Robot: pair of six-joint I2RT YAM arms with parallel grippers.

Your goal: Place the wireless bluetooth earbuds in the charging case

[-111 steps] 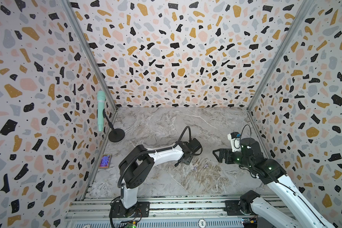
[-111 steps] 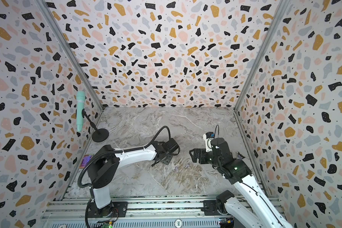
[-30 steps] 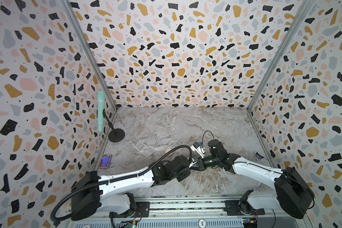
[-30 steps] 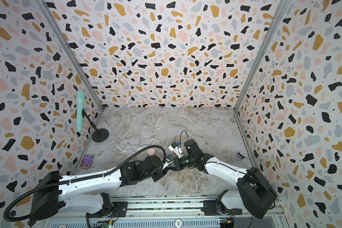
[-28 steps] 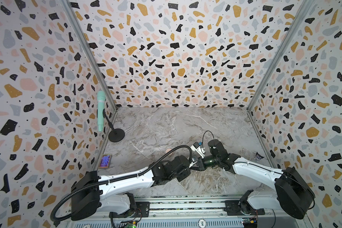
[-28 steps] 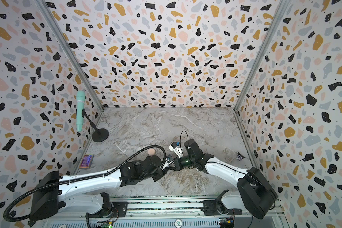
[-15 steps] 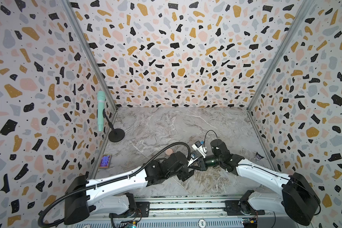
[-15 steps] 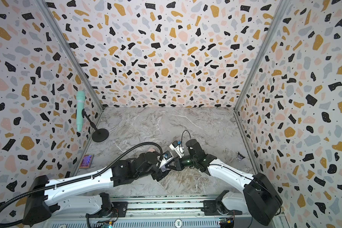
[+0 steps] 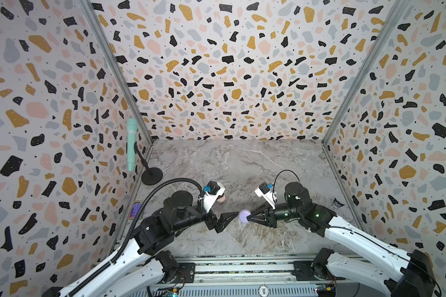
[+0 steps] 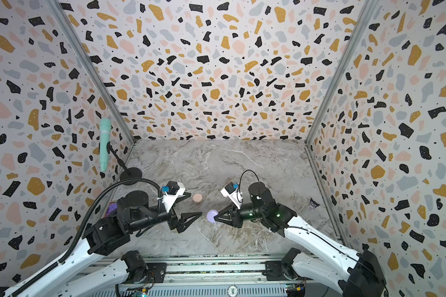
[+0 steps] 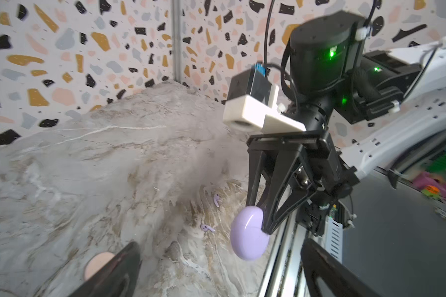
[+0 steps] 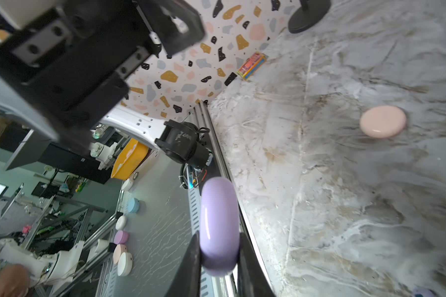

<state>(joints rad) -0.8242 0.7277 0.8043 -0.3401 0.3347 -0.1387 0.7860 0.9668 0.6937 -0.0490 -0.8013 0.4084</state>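
My right gripper is shut on a round lavender charging case, holding it on edge above the marble floor with its lid closed. The left gripper stands open just left of the case, not touching it. Two lavender earbuds lie on the floor beneath the held case. A pale pink case lies closed on the floor behind the left gripper. No pale earbuds show.
A teal microphone on a black round stand is at the back left wall. A small colourful packet lies by the left wall, a dark wrapper by the right wall. The metal rail runs along the front.
The left gripper has opened, let go of the lavender case and drawn back to the left. The right gripper still holds the case, shifted slightly right.
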